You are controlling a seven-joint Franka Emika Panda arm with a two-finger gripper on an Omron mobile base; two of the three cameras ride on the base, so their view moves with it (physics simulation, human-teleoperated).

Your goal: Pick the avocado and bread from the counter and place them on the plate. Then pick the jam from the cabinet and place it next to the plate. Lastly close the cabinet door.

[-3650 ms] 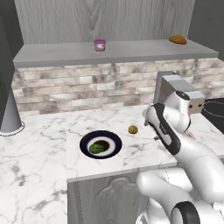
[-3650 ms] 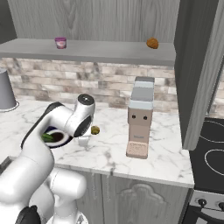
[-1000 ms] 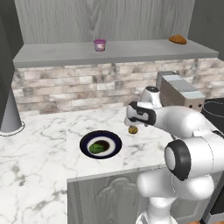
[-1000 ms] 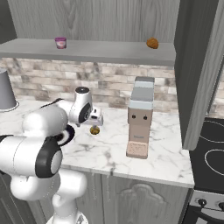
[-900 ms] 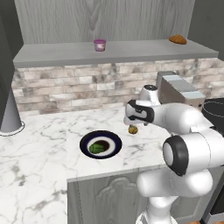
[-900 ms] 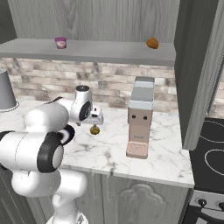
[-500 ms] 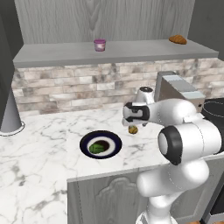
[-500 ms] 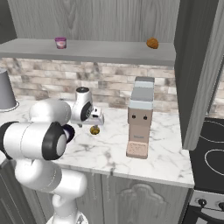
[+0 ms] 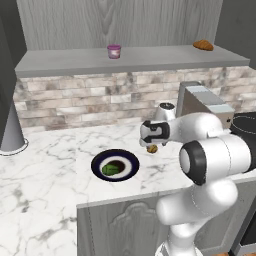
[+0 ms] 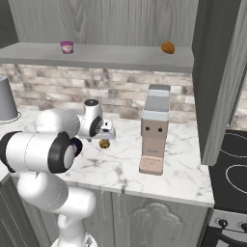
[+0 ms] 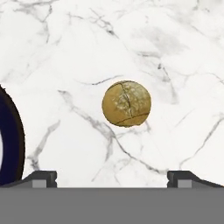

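The pincer hangs with its jaws wide apart over the bread, which lies free on the marble worktop. Just beside, the avocado sits on the plate. Farther back, the jam stands on the cabinet shelf.

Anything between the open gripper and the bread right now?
No. In the hand view the bread lies on bare counter, with the gripper open above it.

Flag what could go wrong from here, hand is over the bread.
1. The bread is a round ball on smooth counter; if the open hand comes down off-centre, a finger could nudge it into rolling away.
2. The plate rim sits close beside the bread, so a wide finger may clip it.
3. The avocado already lies on the plate; dropping the bread could knock it.
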